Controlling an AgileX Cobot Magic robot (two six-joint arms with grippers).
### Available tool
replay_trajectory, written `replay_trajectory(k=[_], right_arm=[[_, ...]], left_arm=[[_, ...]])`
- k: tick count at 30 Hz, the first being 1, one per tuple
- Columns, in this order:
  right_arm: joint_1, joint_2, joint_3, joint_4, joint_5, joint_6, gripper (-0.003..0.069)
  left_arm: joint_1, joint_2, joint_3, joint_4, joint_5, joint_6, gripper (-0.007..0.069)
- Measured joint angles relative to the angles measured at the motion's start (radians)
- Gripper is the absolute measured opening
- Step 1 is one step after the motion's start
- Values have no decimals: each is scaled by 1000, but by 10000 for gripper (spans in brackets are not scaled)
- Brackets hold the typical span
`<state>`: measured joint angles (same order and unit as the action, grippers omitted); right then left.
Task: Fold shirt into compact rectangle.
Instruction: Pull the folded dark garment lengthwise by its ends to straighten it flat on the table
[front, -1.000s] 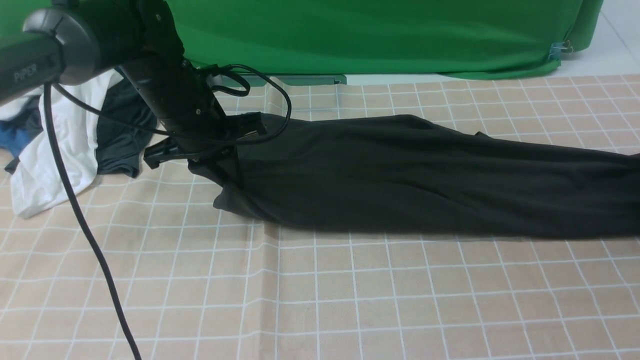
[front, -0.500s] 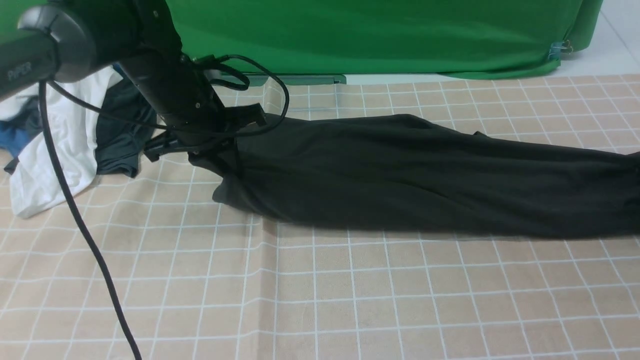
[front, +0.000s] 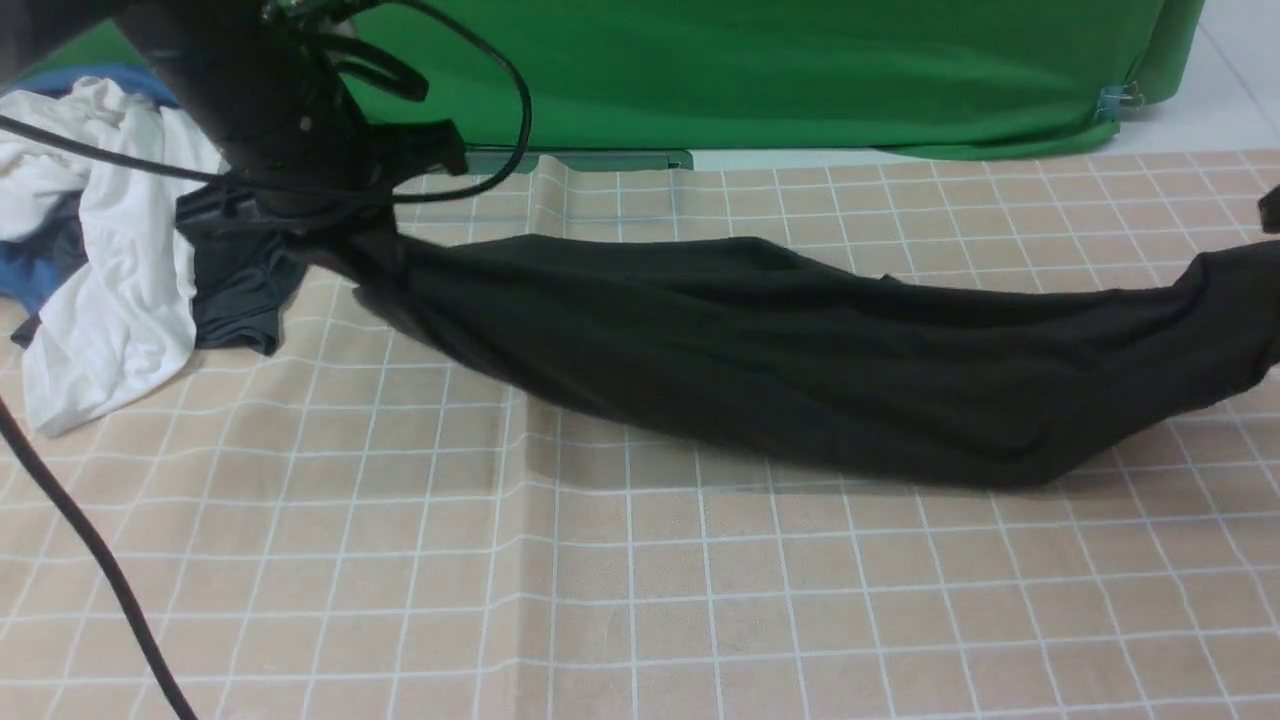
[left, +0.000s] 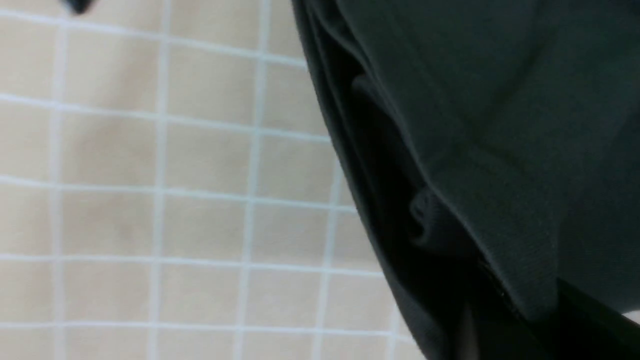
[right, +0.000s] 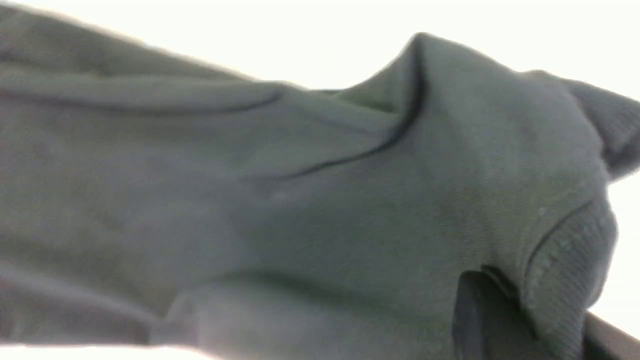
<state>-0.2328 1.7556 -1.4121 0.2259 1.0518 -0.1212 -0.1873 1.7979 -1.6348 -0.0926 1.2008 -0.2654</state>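
Note:
The black shirt (front: 760, 350) hangs stretched across the table as a long bunched band, sagging in the middle. Its print and neck label are hidden. My left gripper (front: 340, 235) is shut on its left end, held above the cloth-covered table. The right gripper (front: 1270, 210) barely shows at the frame's right edge, where the shirt's other end rises. In the left wrist view, folds of the shirt (left: 475, 125) run into the dark jaws of the left gripper (left: 500, 310). The right wrist view is filled by the shirt (right: 300, 200), a ribbed hem pinched in the right gripper (right: 530, 310).
A white garment (front: 110, 260), a smaller dark grey garment (front: 240, 290) and a blue cloth (front: 40, 270) are piled at the far left. A green backdrop (front: 750, 70) closes the back. The beige checked tablecloth (front: 640, 580) has a crease. A black cable (front: 90, 560) hangs front left.
Both ends of the shirt have risen off the table. My left arm moved up and to the left with its end. The shirt's right end came into view, lifted.

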Motion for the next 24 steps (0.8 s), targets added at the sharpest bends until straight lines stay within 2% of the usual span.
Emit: replay_trajectory(k=[4, 11, 14, 18, 24], right_arm=[[68, -56, 74, 1, 9, 6, 44], [194, -249, 334, 2, -12, 27, 44], [214, -306, 410, 3, -15, 31, 43], [218, -365, 479, -17, -3, 34, 43], [218, -398, 543, -69, 24, 35, 43]], left_arm=[[1, -52, 62, 38, 2, 1, 19], [50, -243, 350, 82, 5, 10, 19], [115, -279, 454, 121, 7, 4, 19], [208, -312, 552, 108, 7, 5, 19], [229, -357, 675, 93, 6, 5, 19]])
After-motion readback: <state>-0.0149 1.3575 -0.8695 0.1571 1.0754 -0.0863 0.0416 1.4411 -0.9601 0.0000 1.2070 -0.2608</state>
